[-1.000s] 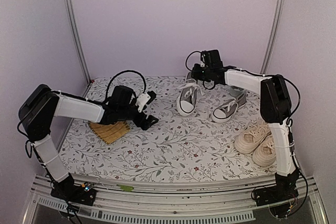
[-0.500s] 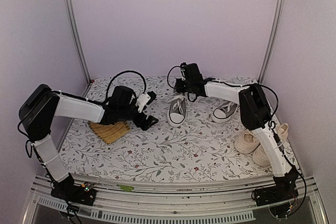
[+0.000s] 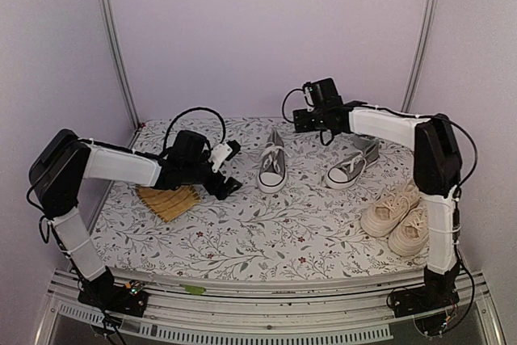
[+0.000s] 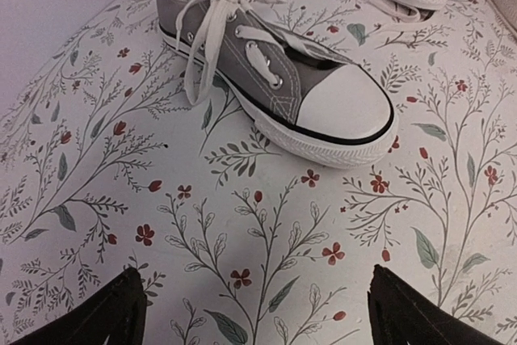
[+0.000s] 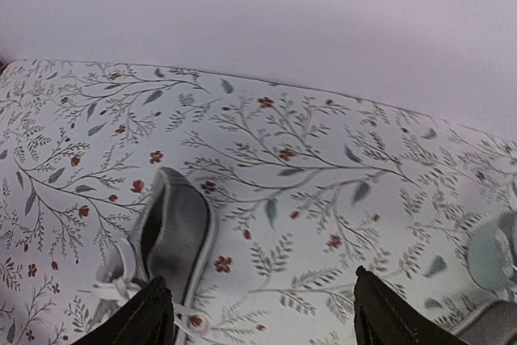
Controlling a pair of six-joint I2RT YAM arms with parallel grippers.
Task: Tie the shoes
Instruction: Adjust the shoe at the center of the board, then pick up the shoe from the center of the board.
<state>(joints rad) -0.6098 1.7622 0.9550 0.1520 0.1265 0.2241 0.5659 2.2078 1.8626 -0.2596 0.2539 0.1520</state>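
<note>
One small grey shoe [image 3: 273, 166] lies mid-table with its white toe cap toward the front and its white laces loose. The left wrist view shows this shoe [image 4: 275, 78] ahead of my left gripper [image 4: 254, 313], which is open and holds nothing. In the top view the left gripper [image 3: 229, 169] hovers just left of it. The right gripper [image 3: 300, 119] hangs open above and behind the shoe's heel [image 5: 170, 236], with the right gripper [image 5: 258, 313] empty over the cloth. The second grey shoe [image 3: 352, 165] lies to the right. The cream pair [image 3: 400, 214] sits at the front right.
A yellow woven mat [image 3: 168, 199] lies under the left forearm. Metal posts [image 3: 113, 46] stand at the back corners before the lilac walls. The flowered tablecloth [image 3: 266, 232] covers the table to the front rail.
The right gripper moved the grey shoe a little left by its heel. It then opened, let go, and rose back to the right. The left arm stayed put.
</note>
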